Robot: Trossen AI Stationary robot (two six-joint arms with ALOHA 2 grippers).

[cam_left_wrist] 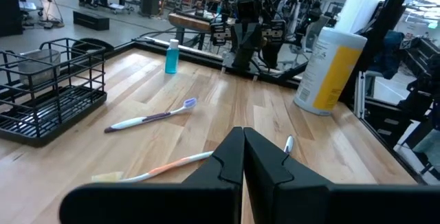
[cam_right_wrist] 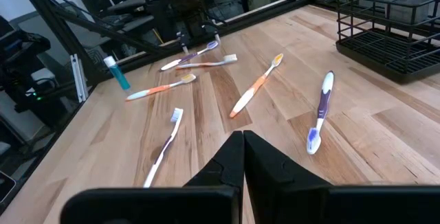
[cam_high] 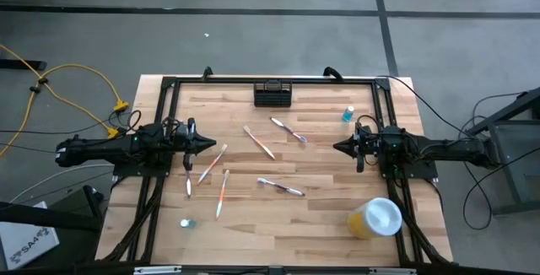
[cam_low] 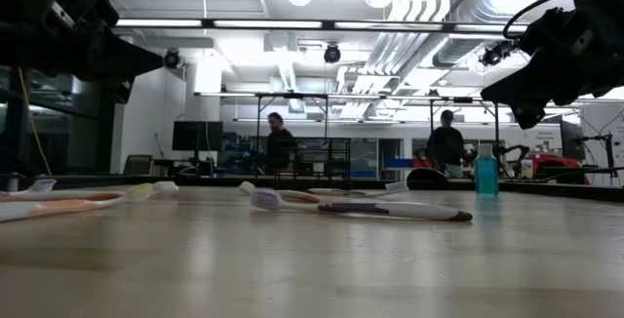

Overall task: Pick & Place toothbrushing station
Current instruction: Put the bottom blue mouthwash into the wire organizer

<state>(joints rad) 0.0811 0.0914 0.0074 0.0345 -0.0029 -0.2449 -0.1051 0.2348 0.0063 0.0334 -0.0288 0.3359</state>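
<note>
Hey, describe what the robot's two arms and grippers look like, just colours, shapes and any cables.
Both arms are dark, nearly black, built of chunky jointed segments. The left gripper and the right gripper each taper to a pointed wedge of two flat, matte black fingers. Thin black cables loop along the right arm; more black cables trail from its base. No markings are legible.

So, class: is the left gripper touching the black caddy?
Apart. The high view shows the left gripper at the table's left side, with bare wood between it and the black caddy at the far edge.
</note>
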